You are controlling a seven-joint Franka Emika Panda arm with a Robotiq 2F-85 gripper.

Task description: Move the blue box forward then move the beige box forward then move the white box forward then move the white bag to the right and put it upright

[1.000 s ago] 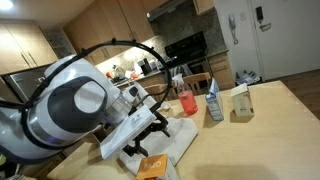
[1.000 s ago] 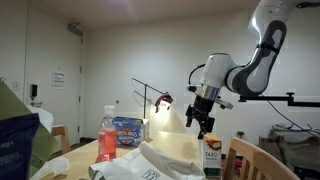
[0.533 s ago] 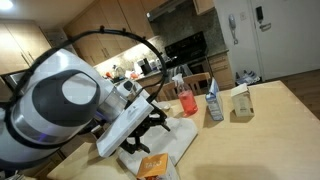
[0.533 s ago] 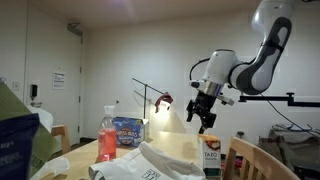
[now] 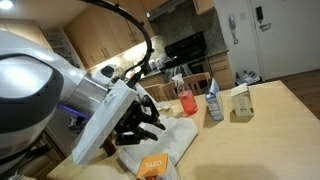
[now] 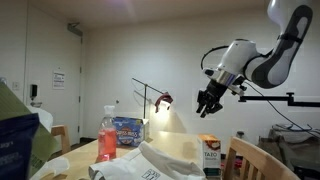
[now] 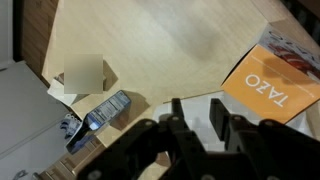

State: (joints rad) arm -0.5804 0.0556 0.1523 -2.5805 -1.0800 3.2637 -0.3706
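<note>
Grasping part: the fingers (image 7: 176, 114) enter from the bottom edge of the wrist view, dark and blurred. A narrow gap stands between them with nothing in it.
Arm: it fills the left half of an exterior view (image 5: 55, 95). In an exterior view it reaches in from the upper right (image 6: 268, 62), and the fingers hang in the air above the tabletop (image 5: 262, 135).
Blue box: it stands upright right of centre in an exterior view (image 5: 214, 100), between the red bottle (image 5: 186, 100) and the beige box (image 5: 241, 101). In the wrist view it lies at lower left (image 7: 100, 112).
Beige box: it is the rightmost of the row in an exterior view. In the wrist view it sits at centre left (image 7: 83, 75), just beside the blue box.
White box: it sits at bottom centre in an exterior view (image 5: 152, 166), orange face showing, at the edge of the bag. In the wrist view it is at right (image 7: 268, 85), lettered TAZO.
White bag: it lies slack on the tabletop, not upright, at lower centre in both exterior views (image 5: 172, 140) (image 6: 150, 163), below the fingers.
</note>
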